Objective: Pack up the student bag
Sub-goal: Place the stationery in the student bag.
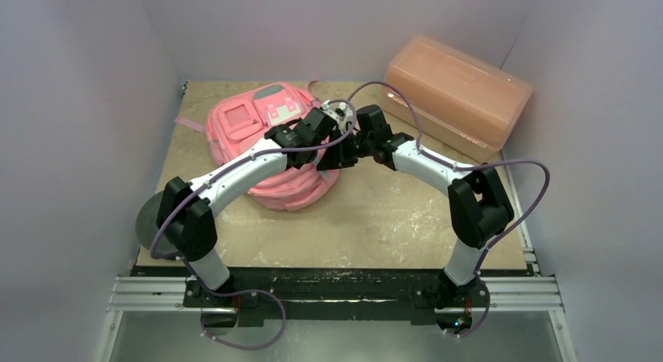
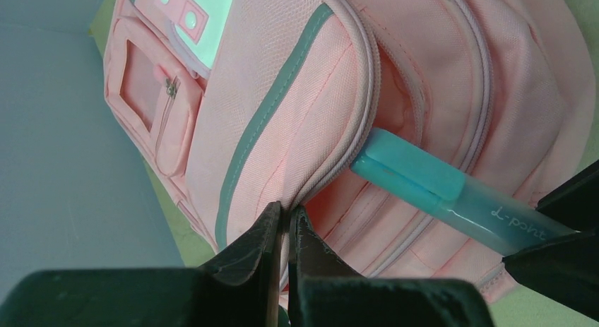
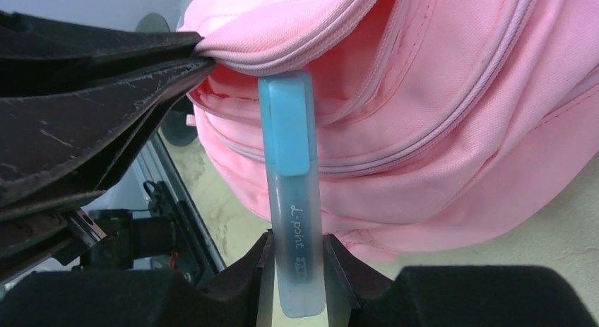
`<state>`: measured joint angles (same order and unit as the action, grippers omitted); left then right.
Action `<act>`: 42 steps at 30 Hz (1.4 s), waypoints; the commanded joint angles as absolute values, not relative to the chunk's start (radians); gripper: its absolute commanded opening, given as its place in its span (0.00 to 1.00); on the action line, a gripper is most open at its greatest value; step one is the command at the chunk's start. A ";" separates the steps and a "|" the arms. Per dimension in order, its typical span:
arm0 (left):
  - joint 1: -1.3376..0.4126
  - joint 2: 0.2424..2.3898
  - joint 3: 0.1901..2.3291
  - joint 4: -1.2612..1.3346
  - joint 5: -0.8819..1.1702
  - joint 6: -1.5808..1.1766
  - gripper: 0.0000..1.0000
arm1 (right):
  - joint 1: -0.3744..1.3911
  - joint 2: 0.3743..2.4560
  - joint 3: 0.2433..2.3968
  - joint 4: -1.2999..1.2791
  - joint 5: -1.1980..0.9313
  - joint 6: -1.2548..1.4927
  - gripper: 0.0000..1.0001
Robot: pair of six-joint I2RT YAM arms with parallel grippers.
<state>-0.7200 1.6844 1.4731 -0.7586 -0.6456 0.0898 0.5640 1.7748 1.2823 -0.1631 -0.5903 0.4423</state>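
From above, you have the left arm (image 1: 234, 170) and the right arm (image 1: 426, 163) meeting over the right side of the student bag (image 1: 258, 131). The bag lies at the far left-centre of the table (image 1: 375, 221), front pockets up. Their black wrists crowd the bag's opening, so you cannot see into it from here. A translucent orange-pink box (image 1: 457, 96), lid on, sits in the far right corner, well apart from the bag. A grey disc (image 1: 147, 221) lies at the left edge, partly behind the left elbow. Purple cables (image 1: 520, 190) loop off both arms. The tabletop is tan board with pale scuffs, and plain pale walls close it in on three sides.

In the left wrist view, your left gripper (image 2: 285, 232) is clenched on the piped zip edge of the bag, fabric pinched between the fingers. A teal marker (image 2: 438, 189) points cap-first into the gap under that edge.

In the right wrist view, your right gripper (image 3: 298, 260) grasps the marker's frosted barrel, upright in frame. The cap's tip touches the lifted pink lip at the mouth of the compartment. The inside shows only pink lining.
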 commanded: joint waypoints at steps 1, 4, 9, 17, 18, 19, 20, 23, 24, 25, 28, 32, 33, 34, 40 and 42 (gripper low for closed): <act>-0.715 1.632 1.499 -0.753 -0.665 0.068 0.00 | 0.553 1.733 1.248 -0.009 -0.608 0.549 0.00; -0.715 1.634 1.499 -0.757 -0.667 0.067 0.00 | 0.554 1.744 1.227 0.051 -0.589 0.616 0.00; -0.716 1.622 1.499 -0.755 -0.664 0.067 0.00 | 0.553 1.782 1.174 0.297 -0.639 0.871 0.00; -0.715 1.615 1.501 -0.759 -0.663 0.067 0.00 | 0.570 1.889 1.020 0.940 -0.545 1.426 0.02; -0.715 1.613 1.500 -0.759 -0.663 0.067 0.00 | 0.575 1.906 1.021 0.977 -0.524 1.464 0.03; -0.715 1.611 1.500 -0.760 -0.661 0.067 0.00 | 0.584 1.920 1.026 1.015 -0.506 1.493 0.03; -0.715 1.609 1.500 -0.759 -0.660 0.068 0.00 | 0.593 1.935 1.033 1.053 -0.486 1.518 0.03; -0.715 1.605 1.499 -0.761 -0.661 0.072 0.00 | 0.617 1.962 1.054 1.110 -0.422 1.570 0.08; -0.715 1.603 1.501 -0.759 -0.660 0.072 0.00 | 0.624 1.971 1.062 1.117 -0.400 1.583 0.13; -0.715 1.603 1.502 -0.758 -0.659 0.072 0.00 | 0.633 1.980 1.072 1.118 -0.378 1.593 0.17; -0.716 1.599 1.505 -0.762 -0.655 0.071 0.00 | 0.662 2.017 1.126 1.114 -0.330 1.608 0.31; -0.716 1.593 1.502 -0.762 -0.660 0.074 0.00 | 0.695 2.066 1.174 1.104 -0.337 1.617 0.42; -0.715 1.595 1.501 -0.762 -0.661 0.075 0.00 | 0.697 2.068 1.170 1.106 -0.339 1.615 0.45; -0.715 1.595 1.503 -0.761 -0.660 0.075 0.00 | 0.698 2.066 1.161 1.107 -0.340 1.609 0.47; -0.715 1.597 1.505 -0.764 -0.653 0.072 0.00 | 0.696 2.021 1.128 1.038 -0.381 1.495 0.57; -0.715 1.595 1.504 -0.765 -0.653 0.072 0.00 | 0.694 2.006 1.123 0.992 -0.390 1.454 0.57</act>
<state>-0.7010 1.6428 1.4731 -0.7715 -0.6697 0.0948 0.6888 2.0804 1.1103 0.9981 -0.3992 1.5345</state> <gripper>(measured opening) 0.029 0.563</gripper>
